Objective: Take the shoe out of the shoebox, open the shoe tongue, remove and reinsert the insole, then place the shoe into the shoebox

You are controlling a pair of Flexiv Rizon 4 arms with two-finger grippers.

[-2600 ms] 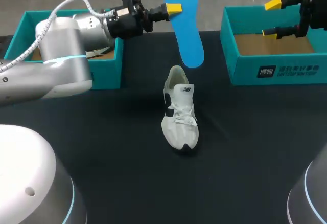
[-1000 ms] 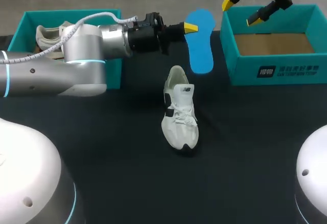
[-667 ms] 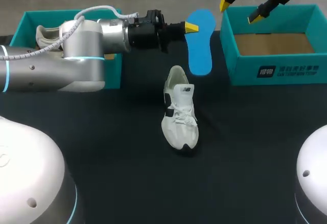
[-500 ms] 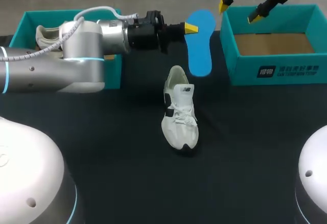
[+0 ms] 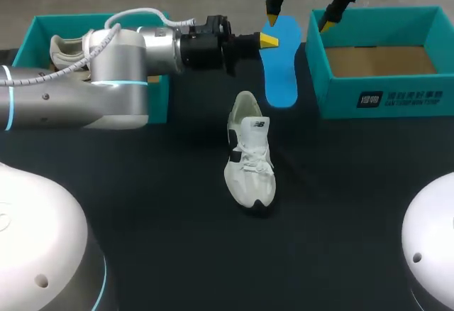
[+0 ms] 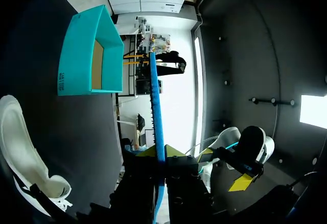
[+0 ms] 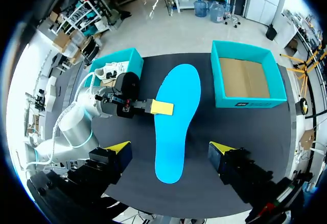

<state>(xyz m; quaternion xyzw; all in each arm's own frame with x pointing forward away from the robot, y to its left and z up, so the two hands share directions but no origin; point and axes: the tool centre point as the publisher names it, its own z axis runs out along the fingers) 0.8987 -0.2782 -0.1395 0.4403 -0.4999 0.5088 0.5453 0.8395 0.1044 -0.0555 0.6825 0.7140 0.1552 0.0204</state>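
Blue and smooth, the insole [image 5: 279, 66] shows most of its foot-shaped outline in the head view, with no mark on its face. It is at the far side of the black table [image 5: 142, 183], between the two teal shoeboxes. The left gripper [image 5: 266, 39] has pinched it by one long edge. The right gripper [image 5: 299, 20] hangs over the insole's far end with its yellow tips spread wide and holds nothing. Nearer, the white shoe [image 5: 248, 151] stands upright and laced, with dark patches at its side and sole. The right shoebox [image 5: 383, 101] shows a bare cardboard floor, and a second shoe [image 5: 67, 45] lies in the left shoebox [image 5: 157, 91].

From the left wrist view, the insole [image 6: 155, 116] is edge-on, a thin blue strip running straight ahead from the left gripper [image 6: 159, 155], whose two yellow tips press it from both sides. The white shoe [image 6: 20, 147] lies beside and below the strip, and the right shoebox [image 6: 84, 55] sits ahead.

From the right wrist view, the insole [image 7: 176, 127] lies face-on under the right gripper [image 7: 169, 147], whose fingers stand far apart on either side without touching it. The left gripper [image 7: 162, 107] clamps its edge.
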